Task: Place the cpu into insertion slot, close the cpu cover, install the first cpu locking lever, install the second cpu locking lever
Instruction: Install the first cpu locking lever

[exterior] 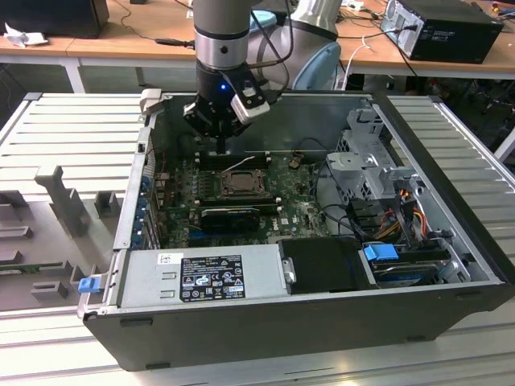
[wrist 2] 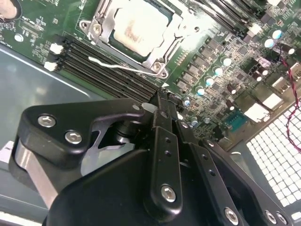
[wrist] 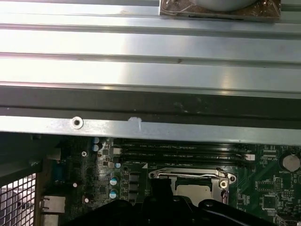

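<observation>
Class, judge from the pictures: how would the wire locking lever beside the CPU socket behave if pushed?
The locking lever is a thin wire, so probably springy and light. One end seems anchored at the socket, so it likely pivots, not slides.

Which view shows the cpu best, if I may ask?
The second wrist view: the cpu sits close, its top plain. The exterior view shows it far off; the first wrist view, partly hidden.

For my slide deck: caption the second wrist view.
End effector near the memory slots, cpu seated under the lowered cpu cover.
</observation>
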### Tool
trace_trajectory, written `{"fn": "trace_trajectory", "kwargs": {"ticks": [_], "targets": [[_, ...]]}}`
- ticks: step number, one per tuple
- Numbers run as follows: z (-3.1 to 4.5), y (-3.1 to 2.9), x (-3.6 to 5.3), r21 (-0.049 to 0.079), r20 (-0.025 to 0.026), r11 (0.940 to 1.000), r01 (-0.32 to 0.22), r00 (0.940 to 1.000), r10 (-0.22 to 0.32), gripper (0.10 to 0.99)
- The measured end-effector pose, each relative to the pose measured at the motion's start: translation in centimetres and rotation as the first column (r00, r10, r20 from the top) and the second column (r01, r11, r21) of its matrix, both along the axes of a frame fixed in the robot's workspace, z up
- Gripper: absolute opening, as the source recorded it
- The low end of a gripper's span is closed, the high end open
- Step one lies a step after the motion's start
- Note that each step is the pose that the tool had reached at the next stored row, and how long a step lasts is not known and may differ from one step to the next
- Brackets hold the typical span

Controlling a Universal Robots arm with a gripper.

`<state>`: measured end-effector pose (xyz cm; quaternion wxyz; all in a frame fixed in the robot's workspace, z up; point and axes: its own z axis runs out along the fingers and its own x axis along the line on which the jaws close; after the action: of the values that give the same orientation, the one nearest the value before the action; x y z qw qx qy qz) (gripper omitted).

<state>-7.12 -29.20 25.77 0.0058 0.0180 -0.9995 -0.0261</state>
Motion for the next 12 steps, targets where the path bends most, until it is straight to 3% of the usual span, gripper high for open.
{"fn": "trace_trajectory", "kwargs": {"ticks": [2, 4, 8, 12], "targets": [[-0.01, 0.0, 0.2, 0.0, 0.0, 1.0, 0.0, 1.0, 0.0, 0.106], [-0.1, 0.0, 1.13, 0.0, 0.0002, 1.0, 0.0, 1.0, 0.0, 0.106], [-0.22, 0.0, 1.61, 0.001, -0.0001, 1.0, 0.0, 1.0, 0.0, 0.106], [-0.48, -0.16, 2.19, 0.048, 0.0002, 0.9988, 0.0, 1.0, 0.0, 0.106]]}}
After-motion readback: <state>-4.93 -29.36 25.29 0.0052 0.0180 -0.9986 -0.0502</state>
